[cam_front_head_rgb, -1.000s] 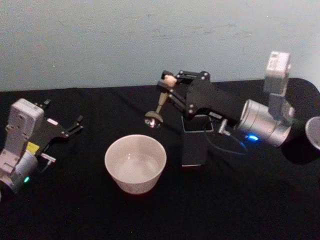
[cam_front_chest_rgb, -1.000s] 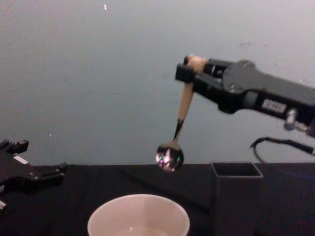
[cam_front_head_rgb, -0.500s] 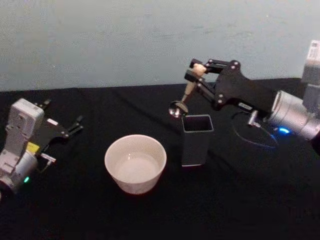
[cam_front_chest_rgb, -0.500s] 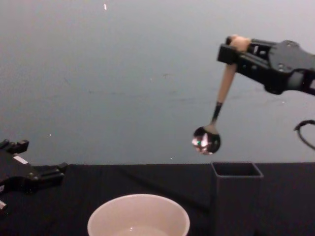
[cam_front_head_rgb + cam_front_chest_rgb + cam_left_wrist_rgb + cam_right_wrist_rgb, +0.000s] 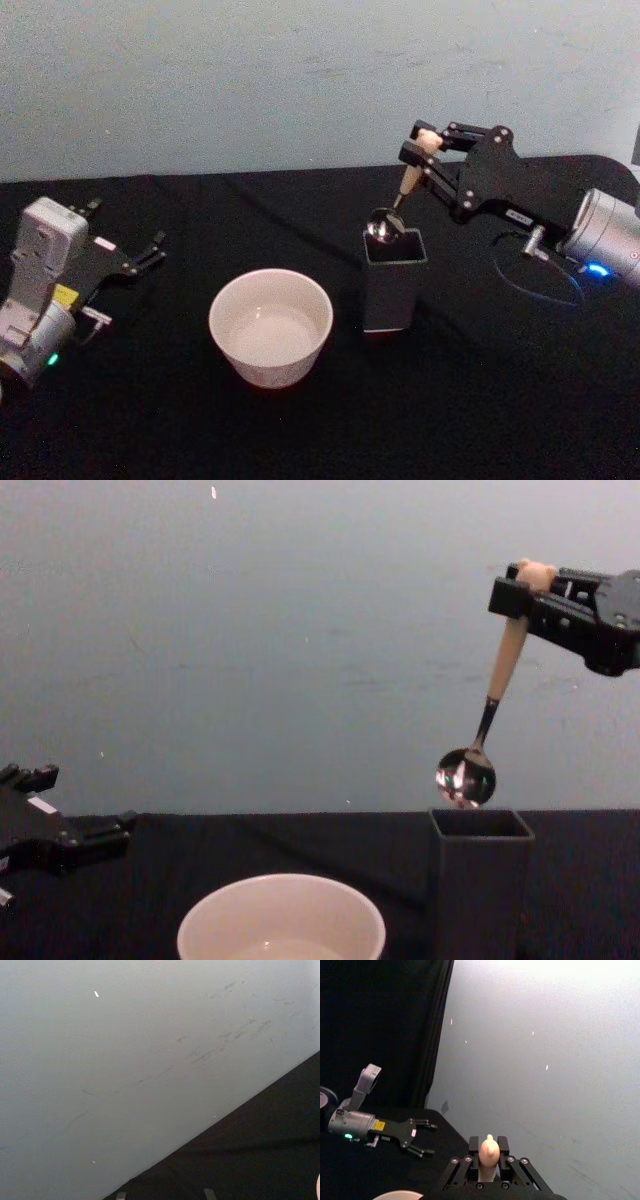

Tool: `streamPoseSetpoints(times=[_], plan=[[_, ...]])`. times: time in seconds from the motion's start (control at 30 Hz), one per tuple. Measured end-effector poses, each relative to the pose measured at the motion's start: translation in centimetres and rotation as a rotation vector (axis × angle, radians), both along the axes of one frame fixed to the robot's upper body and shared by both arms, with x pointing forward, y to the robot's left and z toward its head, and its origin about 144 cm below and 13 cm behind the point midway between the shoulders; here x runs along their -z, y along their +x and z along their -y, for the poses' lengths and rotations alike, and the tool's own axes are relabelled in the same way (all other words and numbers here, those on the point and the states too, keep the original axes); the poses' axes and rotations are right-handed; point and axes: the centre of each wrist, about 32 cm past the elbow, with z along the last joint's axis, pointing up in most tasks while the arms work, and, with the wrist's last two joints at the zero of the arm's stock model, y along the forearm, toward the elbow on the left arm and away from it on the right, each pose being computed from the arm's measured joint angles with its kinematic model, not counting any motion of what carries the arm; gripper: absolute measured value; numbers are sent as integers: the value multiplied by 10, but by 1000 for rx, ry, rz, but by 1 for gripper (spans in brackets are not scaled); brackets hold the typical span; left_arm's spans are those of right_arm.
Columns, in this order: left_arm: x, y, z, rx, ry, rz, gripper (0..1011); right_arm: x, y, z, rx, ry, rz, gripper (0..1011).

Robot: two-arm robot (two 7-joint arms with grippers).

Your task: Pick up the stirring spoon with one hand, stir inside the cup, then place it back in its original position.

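One stirring spoon [image 5: 490, 716] is hanging from the right pincer [image 5: 527, 588], clamped at its handle, bowl just above one holder [image 5: 479, 880]. One cup [image 5: 270, 326] is sitting mid-tabletop [image 5: 180, 420]. Left pincer [image 5: 150, 250] is idling, fingers spread.

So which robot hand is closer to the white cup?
The left. The left gripper rests open beside the cup, while the right gripper holds the spoon over the dark holder beyond it.
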Motion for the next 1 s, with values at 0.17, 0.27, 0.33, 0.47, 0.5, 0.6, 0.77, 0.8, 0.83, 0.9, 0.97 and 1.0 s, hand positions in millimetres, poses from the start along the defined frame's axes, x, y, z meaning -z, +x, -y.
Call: streamPoseSetpoints(times=[0.17, 0.27, 0.33, 0.47, 0.5, 0.6, 0.77, 0.8, 0.83, 0.9, 0.97, 1.0], plan=[[0, 0, 0, 0, 0, 0, 1001, 1, -3, 2, 13, -15, -23, 214], [0, 0, 0, 0, 0, 0, 1001, 2, -4, 2, 21, -22, -35, 214], [0, 0, 0, 0, 0, 0, 1001, 3, -5, 3, 24, -26, -41, 214], [0, 0, 0, 0, 0, 0, 1001, 4, -4, 3, 33, -33, -51, 214], [0, 0, 0, 0, 0, 0, 1001, 5, -4, 4, 35, -34, -53, 214], [0, 0, 0, 0, 0, 0, 1001, 7, -4, 4, 38, -37, -60, 214], [0, 0, 0, 0, 0, 0, 1001, 9, -3, 3, 43, -52, -75, 214], [0, 0, 0, 0, 0, 0, 1001, 10, -3, 3, 44, -55, -80, 214], [0, 0, 0, 0, 0, 0, 1001, 11, -3, 2, 48, -63, -91, 214], [0, 0, 0, 0, 0, 0, 1001, 11, -3, 1, 53, -70, -103, 214], [0, 0, 0, 0, 0, 0, 1001, 13, -3, 0, 61, -76, -120, 214], [0, 0, 0, 0, 0, 0, 1001, 14, -3, -1, 63, -77, -126, 214]])
